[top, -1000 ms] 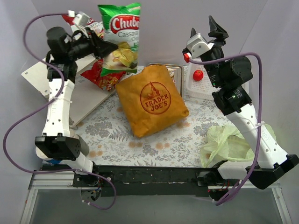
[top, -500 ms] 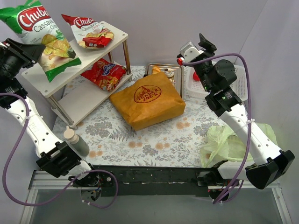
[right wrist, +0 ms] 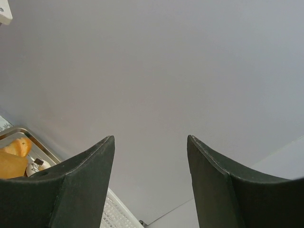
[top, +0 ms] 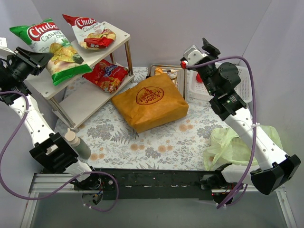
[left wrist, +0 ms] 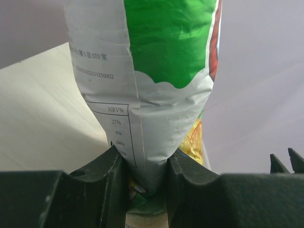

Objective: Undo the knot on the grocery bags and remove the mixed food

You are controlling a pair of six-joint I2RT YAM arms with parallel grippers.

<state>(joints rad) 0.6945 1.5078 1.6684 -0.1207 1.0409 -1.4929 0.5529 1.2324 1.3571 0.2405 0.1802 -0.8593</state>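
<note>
Left gripper point(left wrist: 145, 166): pinching one end of green chip packet point(top: 52, 45), over left end of shelf point(top: 118, 32).
Right gripper point(right wrist: 151, 142): spread, empty, raised.
Tote point(top: 149, 102): table centre.
Green bag point(top: 228, 147): table's near right corner.

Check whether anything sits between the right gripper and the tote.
Nothing visible does. The right gripper hangs open near the basket; the tote lies uncovered on the table, down to its left.

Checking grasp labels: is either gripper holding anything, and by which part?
The left gripper pinches the green chips bag by a bunched edge. The right gripper is open, holding nothing.
</note>
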